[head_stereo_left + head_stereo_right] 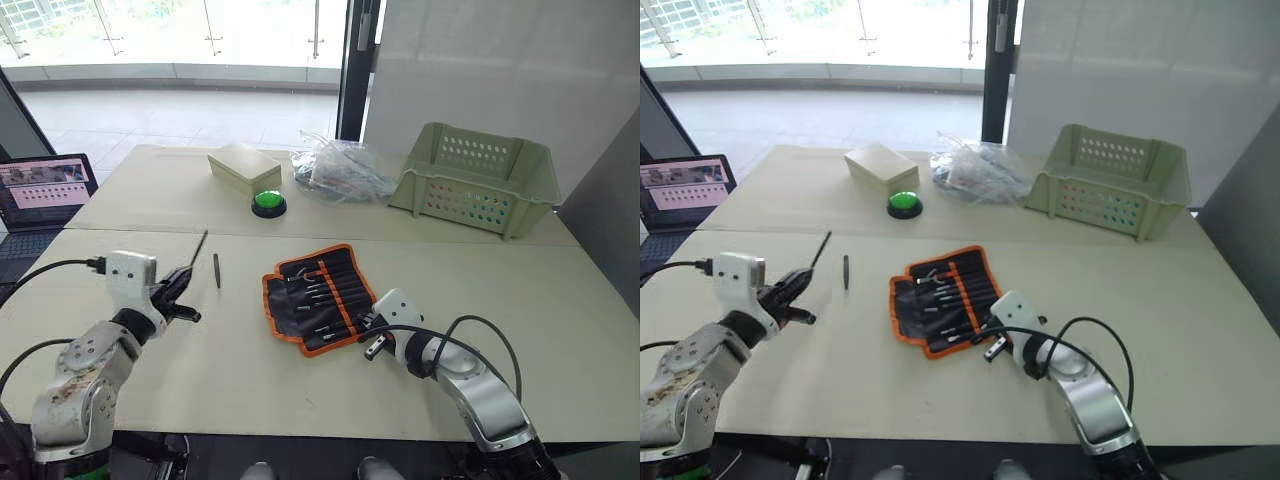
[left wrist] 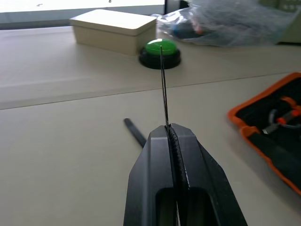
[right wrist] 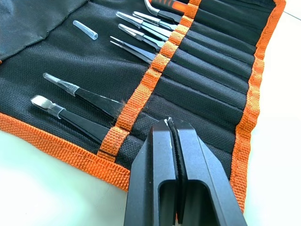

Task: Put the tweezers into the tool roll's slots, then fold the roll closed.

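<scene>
While the left gripper [image 1: 186, 290] is clamped on 1 tweezer [image 2: 163, 80], tip toward the far edge, the tool roll [image 1: 320, 295] lies open to its right; right gripper [image 3: 170, 126] clenched empty at the roll's near edge.

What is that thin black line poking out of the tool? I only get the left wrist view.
Observer: A pair of tweezers, seen edge-on. The head view shows the left tool holding it, pointing up and away.
Operator: Where does it go?
Observer: Into the tool roll, which lies open. The right wrist view shows several tweezers already tucked into its slots.
Operator: Is the other arm busy?
Observer: The right tool is shut on nothing, at the roll's near edge.
</scene>
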Action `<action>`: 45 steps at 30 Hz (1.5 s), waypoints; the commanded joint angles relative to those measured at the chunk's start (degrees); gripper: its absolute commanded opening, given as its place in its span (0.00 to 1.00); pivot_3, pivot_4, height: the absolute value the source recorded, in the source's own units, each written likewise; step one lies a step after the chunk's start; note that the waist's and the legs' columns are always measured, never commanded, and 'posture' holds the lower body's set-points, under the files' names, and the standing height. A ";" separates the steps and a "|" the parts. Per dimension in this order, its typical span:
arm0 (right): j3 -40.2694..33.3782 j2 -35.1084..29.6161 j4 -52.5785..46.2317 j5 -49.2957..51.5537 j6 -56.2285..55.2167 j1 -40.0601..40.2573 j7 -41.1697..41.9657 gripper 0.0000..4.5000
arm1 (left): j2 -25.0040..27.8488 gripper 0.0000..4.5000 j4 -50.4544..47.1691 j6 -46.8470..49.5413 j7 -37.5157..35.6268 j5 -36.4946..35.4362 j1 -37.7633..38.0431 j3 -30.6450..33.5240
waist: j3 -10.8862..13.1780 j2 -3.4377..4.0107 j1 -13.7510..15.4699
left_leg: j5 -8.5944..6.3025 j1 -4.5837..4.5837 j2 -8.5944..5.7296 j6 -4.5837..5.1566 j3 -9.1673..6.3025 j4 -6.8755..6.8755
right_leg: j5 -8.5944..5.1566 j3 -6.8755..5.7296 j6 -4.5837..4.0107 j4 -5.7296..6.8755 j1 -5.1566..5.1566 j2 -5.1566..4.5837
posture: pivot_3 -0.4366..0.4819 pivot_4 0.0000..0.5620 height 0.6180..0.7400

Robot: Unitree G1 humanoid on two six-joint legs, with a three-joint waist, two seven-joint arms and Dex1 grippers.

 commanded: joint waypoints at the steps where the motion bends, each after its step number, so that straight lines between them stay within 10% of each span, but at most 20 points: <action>1: 1.87 0.01 2.55 -0.65 2.28 1.71 -0.07 0.00 | 3.42 0.00 1.15 3.67 -8.53 -4.34 -3.13 -4.97 | 0.02 0.04 -0.08 | 0.00 0.00 0.01 0.00 -0.01 0.00 | 0.00 -0.01 0.00 0.00 -0.01 0.02 | 0.48 0.27 0.78; 18: 1.58 3.17 -1.90 -1.41 4.11 6.49 -5.87 0.00 | 11.56 0.00 29.08 5.72 -34.87 4.05 -27.92 -27.76 | 0.15 0.07 -0.18 | 0.00 -0.04 0.02 0.03 -0.01 0.00 | -0.01 -0.02 0.01 0.04 -0.11 0.08 | 0.48 0.27 0.78; 45: 1.89 4.04 -2.38 -1.57 4.43 6.27 -7.16 0.00 | 7.38 0.00 22.86 -2.24 -35.74 22.03 -30.29 -39.87 | 0.15 0.05 -0.09 | 0.00 -0.12 0.02 0.03 -0.01 0.07 | -0.02 -0.02 0.02 0.16 -0.13 0.07 | 0.48 0.27 0.78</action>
